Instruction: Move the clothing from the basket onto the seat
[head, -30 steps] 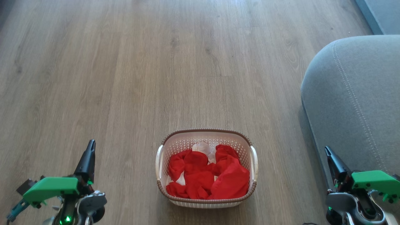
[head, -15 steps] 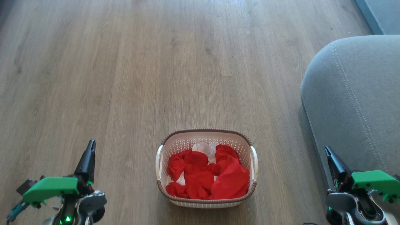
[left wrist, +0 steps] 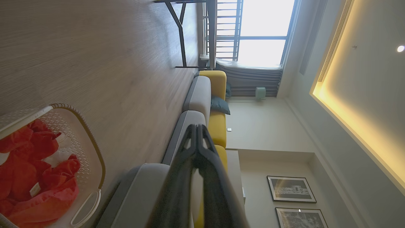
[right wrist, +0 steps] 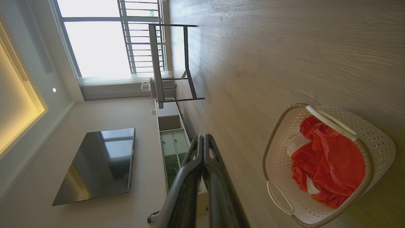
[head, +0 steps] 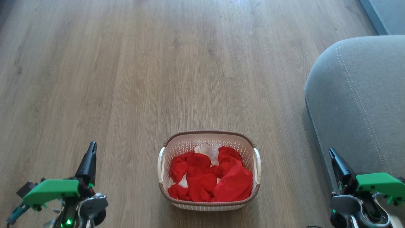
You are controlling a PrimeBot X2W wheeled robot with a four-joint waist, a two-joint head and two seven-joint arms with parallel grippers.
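I park left gripper (head: 92,145) at 8 o'clock, right gripper (head: 331,151) at 4, both clenched empty (keeps basket (head: 208,132) clothing (head: 218,182) reachable).

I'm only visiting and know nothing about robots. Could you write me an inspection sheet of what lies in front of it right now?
Surface: wood-look plank floor.
Job's things: clothing, red with white parts, heaped inside the basket; basket stands on the floor between the two grippers; grey seat to the right, with none of the clothing on the part in view.
Clutter: nothing seen.
Grippers: left gripper and right gripper both shut, holding nothing, apart from the basket.
Cables: nothing seen on the floor by the basket.
Surroundings: bright window, television, dark-framed table, sofa with a yellow back, framed pictures.
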